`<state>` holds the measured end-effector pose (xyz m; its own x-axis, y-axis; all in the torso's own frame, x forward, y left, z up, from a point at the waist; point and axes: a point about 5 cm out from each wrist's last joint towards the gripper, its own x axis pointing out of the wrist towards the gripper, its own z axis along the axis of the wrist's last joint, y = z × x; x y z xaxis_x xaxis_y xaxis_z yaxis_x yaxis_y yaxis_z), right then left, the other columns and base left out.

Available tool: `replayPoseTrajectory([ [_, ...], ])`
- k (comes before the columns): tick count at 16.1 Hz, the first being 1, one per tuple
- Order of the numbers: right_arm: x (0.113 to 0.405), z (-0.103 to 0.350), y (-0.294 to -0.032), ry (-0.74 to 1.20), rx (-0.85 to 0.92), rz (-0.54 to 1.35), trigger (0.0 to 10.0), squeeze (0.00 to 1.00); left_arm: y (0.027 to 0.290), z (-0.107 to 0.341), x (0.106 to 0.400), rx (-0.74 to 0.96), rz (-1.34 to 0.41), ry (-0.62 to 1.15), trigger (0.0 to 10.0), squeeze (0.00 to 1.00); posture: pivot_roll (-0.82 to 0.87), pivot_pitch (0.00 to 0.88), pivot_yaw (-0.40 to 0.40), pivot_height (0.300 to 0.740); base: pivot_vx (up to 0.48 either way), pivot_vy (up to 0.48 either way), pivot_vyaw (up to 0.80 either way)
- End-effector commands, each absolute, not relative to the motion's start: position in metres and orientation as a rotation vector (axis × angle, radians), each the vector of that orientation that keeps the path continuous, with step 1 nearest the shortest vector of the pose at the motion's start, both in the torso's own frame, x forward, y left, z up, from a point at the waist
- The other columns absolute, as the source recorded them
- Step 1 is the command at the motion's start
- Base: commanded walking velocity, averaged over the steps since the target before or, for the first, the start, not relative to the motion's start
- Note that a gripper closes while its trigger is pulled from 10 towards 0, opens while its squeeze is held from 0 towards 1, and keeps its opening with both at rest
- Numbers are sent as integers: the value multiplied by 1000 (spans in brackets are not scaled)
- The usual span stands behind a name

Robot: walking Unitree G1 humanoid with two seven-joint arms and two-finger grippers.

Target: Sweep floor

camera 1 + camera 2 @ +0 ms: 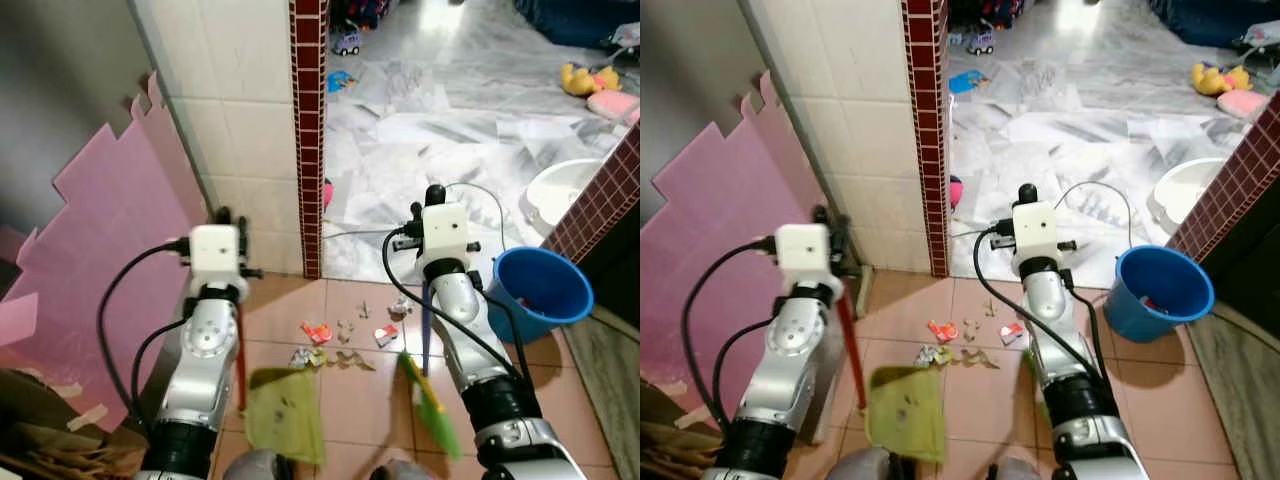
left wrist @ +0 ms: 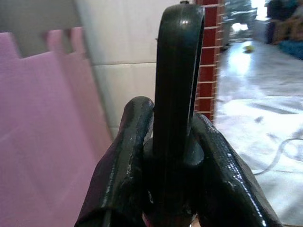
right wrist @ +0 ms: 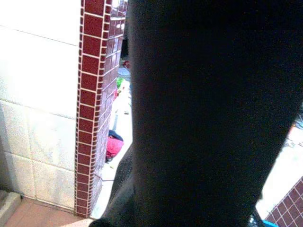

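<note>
The scraps of litter (image 1: 962, 343) lie on the terracotta tiles just beyond the green dustpan (image 1: 904, 412), toward the red-tiled pillar (image 1: 928, 140). The left gripper (image 2: 166, 161) pinches the dustpan's red handle (image 1: 849, 345); the right gripper (image 1: 432, 205) holds the broom (image 1: 430, 385), though I cannot tell how its fingers sit. Best to keep the pan's lip flat against the floor and draw the litter into it with short strokes. No readable writing anywhere

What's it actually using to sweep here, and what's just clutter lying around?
For the job: green dustpan held by left gripper; broom on the right arm's side; scraps on the tiles.
Just lying about: blue bucket; pink board; yellow toy; toy car.
</note>
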<state>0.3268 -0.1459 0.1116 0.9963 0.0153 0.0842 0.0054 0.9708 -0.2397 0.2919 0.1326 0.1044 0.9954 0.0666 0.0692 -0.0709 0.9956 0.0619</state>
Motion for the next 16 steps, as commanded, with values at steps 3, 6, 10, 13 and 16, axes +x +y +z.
replayPoseTrajectory([
  [3, 331, 124, -141, -154, -251, -16, 10000, 0, 139, 113, 299, 61, 145, -99, 10000, 0, 27, 0, 44, 740, 0, 0, 0],
  [6, 332, 124, -144, -154, -265, -31, 10000, 0, 143, 114, 298, 93, 213, -114, 10000, 0, 36, 0, 29, 740, 0, 0, 0],
  [10, 337, 122, -153, -139, -284, -82, 10000, 0, 155, 123, 298, 108, 254, -153, 10000, 0, 110, 0, -18, 740, 0, 0, 0],
  [13, 342, 124, -147, -146, -285, -59, 10000, 0, 153, 120, 294, 92, 277, -143, 10000, 0, 125, 0, -33, 740, 0, 0, 0],
  [16, 343, 123, -148, -150, -287, -68, 10000, 0, 156, 123, 295, 106, 284, -153, 10000, 0, 128, 0, -31, 740, 0, 0, 0],
])
